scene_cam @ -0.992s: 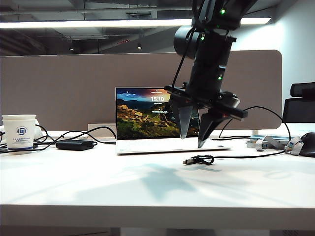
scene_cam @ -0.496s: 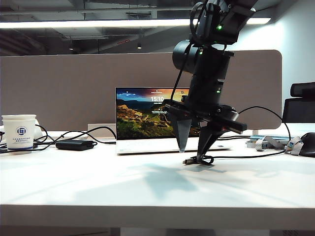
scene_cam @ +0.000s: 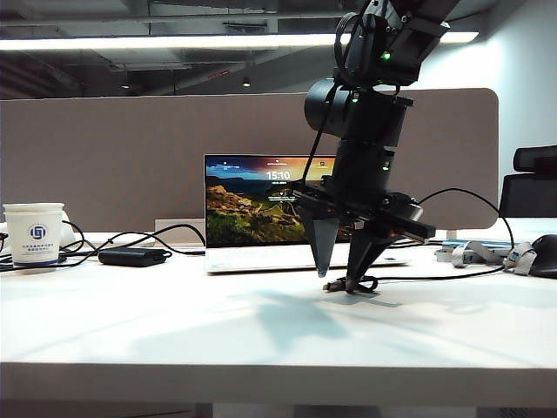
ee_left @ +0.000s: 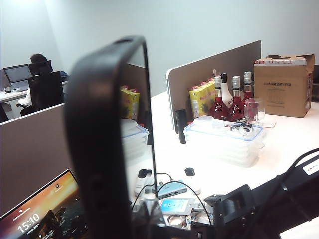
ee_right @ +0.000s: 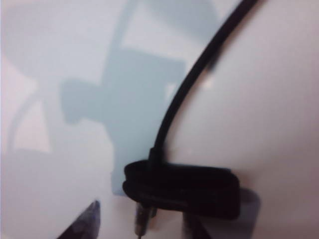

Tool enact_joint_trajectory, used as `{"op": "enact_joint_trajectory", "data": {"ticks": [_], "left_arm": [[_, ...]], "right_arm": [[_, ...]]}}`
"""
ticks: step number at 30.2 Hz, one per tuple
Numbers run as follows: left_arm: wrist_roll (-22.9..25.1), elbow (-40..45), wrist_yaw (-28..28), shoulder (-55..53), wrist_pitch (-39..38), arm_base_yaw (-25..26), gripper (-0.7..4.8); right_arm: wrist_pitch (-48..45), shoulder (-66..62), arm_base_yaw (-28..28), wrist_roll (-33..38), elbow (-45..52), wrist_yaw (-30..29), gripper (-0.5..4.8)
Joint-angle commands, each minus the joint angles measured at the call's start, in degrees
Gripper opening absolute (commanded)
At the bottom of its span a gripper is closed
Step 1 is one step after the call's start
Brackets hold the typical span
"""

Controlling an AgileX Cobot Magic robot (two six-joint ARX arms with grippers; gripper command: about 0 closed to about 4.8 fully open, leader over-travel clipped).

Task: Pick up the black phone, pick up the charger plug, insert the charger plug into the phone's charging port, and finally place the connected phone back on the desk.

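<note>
Left wrist view fingers hidden, clamped on black phone (ee_left: 107, 149), right fingers (scene_cam: 338, 280) apart over charger plug (ee_right: 141, 225), tip blurred

A grey-beige partition panel (scene_cam: 130, 157) stands along the far side of the white desk (scene_cam: 174, 331). Above it the ceiling is dark, with one long strip light (scene_cam: 174, 42) shining across. At the right edge, a black office chair (scene_cam: 533, 183) stands before a pale blue-grey wall (scene_cam: 526, 87). In the left wrist view, the room continues with another partition (ee_left: 214, 74) between white desks, under a plain white wall (ee_left: 174, 25). Far behind, a person (ee_left: 37, 59) sits on a black chair (ee_left: 46, 89) at another desk with a monitor (ee_left: 17, 73).
</note>
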State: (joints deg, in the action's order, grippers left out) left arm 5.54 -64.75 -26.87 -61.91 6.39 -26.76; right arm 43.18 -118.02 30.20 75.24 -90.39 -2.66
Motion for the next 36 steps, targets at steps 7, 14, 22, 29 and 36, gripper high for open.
{"op": "enact_joint_trajectory", "data": {"ticks": [7,14,22,29,36], "left_arm": [[0.0,-0.4,-0.1,0.4,2.3,-0.1,-0.06],[0.0,-0.4,-0.1,0.4,2.3,-0.1,-0.06],[0.0,-0.4,0.1,0.4,2.3,-0.1,-0.06],[0.0,-0.4,0.1,0.4,2.3,-0.1,-0.06],[0.0,-0.4,0.1,0.4,2.3,-0.1,-0.06]], "right_arm": [[0.8,-0.2,0.0,1.3,-0.1,0.2,1.92],[1.8,-0.2,0.0,1.3,-0.1,1.2,1.7],[1.3,-0.2,0.0,3.9,-0.1,1.4,1.7],[1.2,-0.2,0.0,3.9,-0.1,1.4,1.49],[1.8,-0.2,0.1,2.5,-0.1,1.0,-0.08]]}}
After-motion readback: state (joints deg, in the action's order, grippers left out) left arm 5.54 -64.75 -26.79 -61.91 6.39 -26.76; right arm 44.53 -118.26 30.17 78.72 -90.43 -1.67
